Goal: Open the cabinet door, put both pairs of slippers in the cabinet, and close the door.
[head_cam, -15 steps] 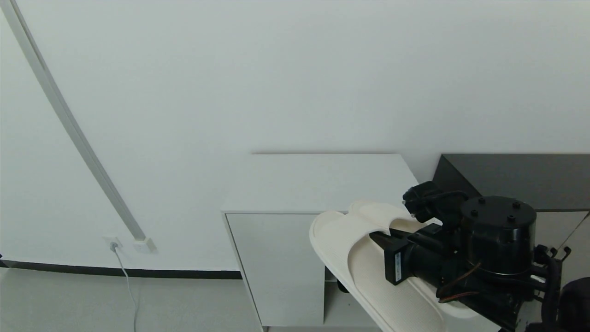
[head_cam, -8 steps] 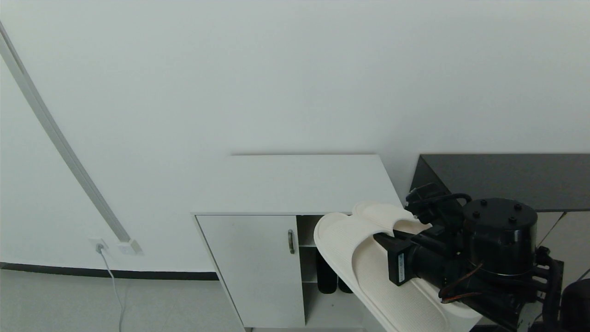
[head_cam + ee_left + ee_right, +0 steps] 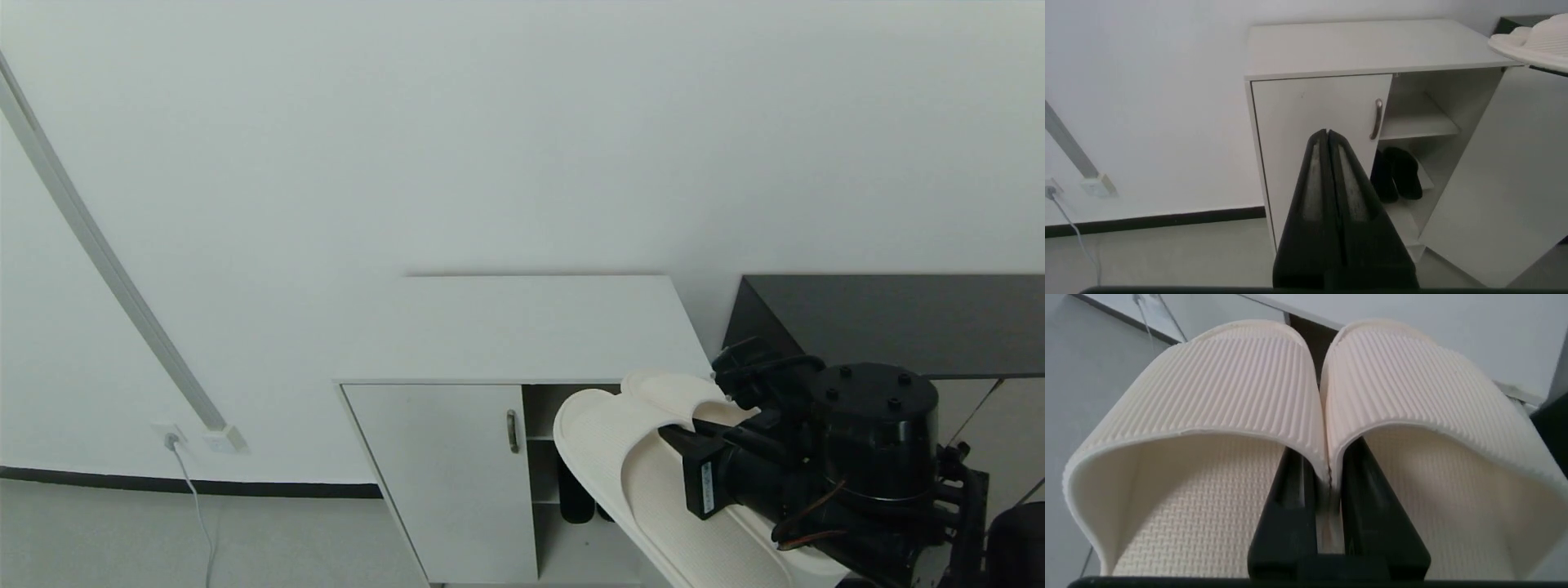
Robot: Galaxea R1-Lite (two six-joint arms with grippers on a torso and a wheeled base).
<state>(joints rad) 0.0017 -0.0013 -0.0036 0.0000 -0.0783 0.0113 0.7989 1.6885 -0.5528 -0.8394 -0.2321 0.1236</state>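
Note:
A pair of cream slippers (image 3: 608,457) hangs in front of the white cabinet (image 3: 531,327), at its right side. My right gripper (image 3: 682,426) is shut on the slippers (image 3: 1249,400), its fingers (image 3: 1290,498) pinching their inner edges together. The cabinet's left door (image 3: 441,482) with its handle (image 3: 512,430) is closed. The right door (image 3: 1503,163) stands swung open. A black pair (image 3: 1396,173) stands on the lower shelf inside. My left gripper (image 3: 1327,135) is shut and empty, held away from the cabinet front and facing it.
A dark tabletop (image 3: 898,318) adjoins the cabinet on the right. On the wall to the left are a socket with a hanging cable (image 3: 171,441) and a slanted cable duct (image 3: 106,261). Bare floor (image 3: 1167,253) lies in front of the cabinet.
The whole head picture has shifted, so the camera has moved; the cabinet's open side and black pair now show. The right gripper still holds the cream slippers, slightly lower.

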